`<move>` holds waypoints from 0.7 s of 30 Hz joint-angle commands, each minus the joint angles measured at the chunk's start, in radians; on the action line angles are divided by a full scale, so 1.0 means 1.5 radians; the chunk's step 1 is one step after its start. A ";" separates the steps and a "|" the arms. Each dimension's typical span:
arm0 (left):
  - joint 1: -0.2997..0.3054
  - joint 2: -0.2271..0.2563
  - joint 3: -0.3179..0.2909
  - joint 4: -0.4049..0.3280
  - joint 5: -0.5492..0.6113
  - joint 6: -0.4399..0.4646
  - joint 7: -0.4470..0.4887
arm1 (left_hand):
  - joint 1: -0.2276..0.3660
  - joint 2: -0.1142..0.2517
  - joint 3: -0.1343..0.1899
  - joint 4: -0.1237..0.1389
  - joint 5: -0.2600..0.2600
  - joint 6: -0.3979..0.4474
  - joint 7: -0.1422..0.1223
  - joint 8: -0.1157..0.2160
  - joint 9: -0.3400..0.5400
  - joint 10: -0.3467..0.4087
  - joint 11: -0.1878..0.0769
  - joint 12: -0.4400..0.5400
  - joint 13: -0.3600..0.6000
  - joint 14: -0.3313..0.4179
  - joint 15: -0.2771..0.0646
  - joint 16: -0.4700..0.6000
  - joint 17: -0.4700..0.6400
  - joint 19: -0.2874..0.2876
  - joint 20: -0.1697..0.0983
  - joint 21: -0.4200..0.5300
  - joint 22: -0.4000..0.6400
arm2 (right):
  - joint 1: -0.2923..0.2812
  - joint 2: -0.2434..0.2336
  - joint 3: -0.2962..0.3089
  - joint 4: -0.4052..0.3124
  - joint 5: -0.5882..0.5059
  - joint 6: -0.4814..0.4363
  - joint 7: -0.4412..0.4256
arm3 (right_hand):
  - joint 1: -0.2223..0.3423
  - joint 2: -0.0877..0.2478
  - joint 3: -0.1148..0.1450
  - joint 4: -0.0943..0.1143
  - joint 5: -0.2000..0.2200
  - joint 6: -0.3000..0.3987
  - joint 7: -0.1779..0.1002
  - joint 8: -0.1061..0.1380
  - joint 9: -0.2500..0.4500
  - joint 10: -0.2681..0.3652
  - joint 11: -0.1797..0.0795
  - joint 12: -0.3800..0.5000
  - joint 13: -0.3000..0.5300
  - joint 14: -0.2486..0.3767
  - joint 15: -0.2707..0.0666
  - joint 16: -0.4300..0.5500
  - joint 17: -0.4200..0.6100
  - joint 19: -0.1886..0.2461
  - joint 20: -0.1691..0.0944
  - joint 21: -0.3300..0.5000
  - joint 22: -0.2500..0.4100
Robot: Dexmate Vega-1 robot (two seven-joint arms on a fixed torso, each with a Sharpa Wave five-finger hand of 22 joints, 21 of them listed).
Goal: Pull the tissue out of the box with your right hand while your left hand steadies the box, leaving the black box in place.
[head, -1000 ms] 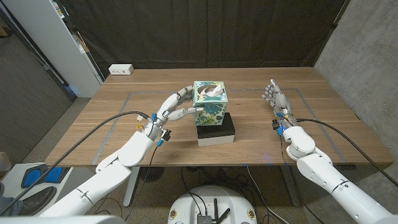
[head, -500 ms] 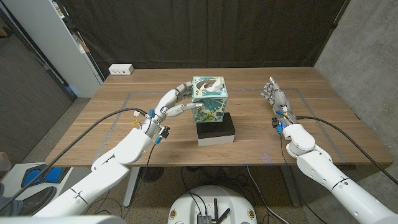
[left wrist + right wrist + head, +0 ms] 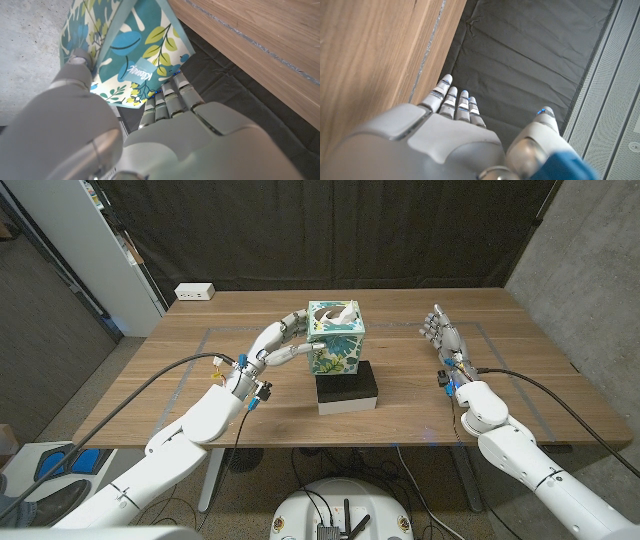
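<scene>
My left hand (image 3: pixel 277 348) grips the light cardboard tissue box (image 3: pixel 337 339), tilting it. My right hand (image 3: pixel 441 337) stands apart, fingers straight, holding nothing. The soft tissue (image 3: pixel 333 313) wants pinching at its peak.

You're working in a lab or test bay, not a home — a black curtain (image 3: pixel 330 230) hangs behind the wooden table (image 3: pixel 200 370), with a bare concrete wall (image 3: pixel 585 260) on one side. Tape lines (image 3: pixel 205 340) mark out a rectangle on the tabletop, a white power strip (image 3: pixel 194 292) sits at its far edge, and a white shelving unit (image 3: pixel 95 250) stands to your left — all signs of a staged workspace.
</scene>
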 commanded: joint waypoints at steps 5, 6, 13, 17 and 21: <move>-0.007 -0.006 0.005 0.000 -0.002 0.007 0.001 | 0.016 0.018 -0.002 0.002 0.003 0.006 0.029 0.000 0.002 0.006 -0.001 0.004 0.002 0.006 -0.002 -0.002 0.002 0.021 -0.019 0.003 0.001 | -0.052 -0.009 0.013 -0.034 -0.002 0.025 -0.001 | -0.003 0.004 0.001 -0.003 0.001 -0.001 0.008 0.000 0.002 0.004 0.002 0.006 0.000 0.007 0.002 0.004 0.002 0.005 0.001 0.001 0.001; -0.006 -0.004 0.004 -0.002 -0.002 0.012 0.000 | 0.016 0.018 -0.002 0.002 0.003 0.007 0.029 0.000 0.001 0.006 -0.002 0.004 0.002 0.007 -0.003 -0.002 0.001 0.021 -0.019 0.003 0.001 | -0.055 -0.004 0.013 -0.033 -0.005 0.030 -0.007 | -0.003 0.004 0.001 -0.003 0.001 -0.002 0.008 0.000 0.002 0.004 0.002 0.006 0.000 0.007 0.002 0.004 0.002 0.004 0.002 0.001 0.001; -0.009 -0.007 0.007 -0.002 0.001 0.012 0.003 | 0.016 0.018 -0.004 0.003 0.004 0.014 0.026 0.001 0.001 0.011 -0.002 0.005 0.002 0.011 -0.003 -0.002 0.002 0.025 -0.021 0.004 0.001 | -0.082 -0.009 0.021 -0.050 -0.018 0.036 -0.018 | -0.003 0.004 0.001 -0.003 0.001 0.000 0.009 0.001 0.002 0.004 0.003 0.006 0.000 0.006 0.002 0.004 0.001 0.003 0.001 0.000 0.001; -0.012 -0.011 0.011 0.000 0.006 0.014 0.006 | 0.017 0.019 -0.005 0.003 0.004 0.014 0.027 0.000 0.001 0.012 -0.003 0.005 0.003 0.011 -0.004 -0.002 0.002 0.026 -0.022 0.004 0.001 | -0.089 -0.013 0.021 -0.053 -0.012 0.036 -0.007 | -0.003 0.004 0.001 -0.003 0.001 0.000 0.008 0.001 0.002 0.004 0.003 0.006 0.000 0.006 0.002 0.004 0.001 0.003 0.002 0.000 0.001; -0.016 -0.014 0.015 0.004 0.004 0.009 0.006 | 0.018 0.019 -0.005 0.002 0.005 0.014 0.026 -0.001 0.001 0.013 -0.006 0.005 0.003 0.012 -0.004 -0.003 0.002 0.026 -0.023 0.004 0.001 | -0.103 -0.017 0.024 -0.064 -0.019 0.037 -0.010 | -0.004 0.004 0.001 -0.004 0.001 0.000 0.008 0.001 0.002 0.004 0.003 0.006 0.000 0.006 0.002 0.004 0.001 0.003 0.002 0.000 0.001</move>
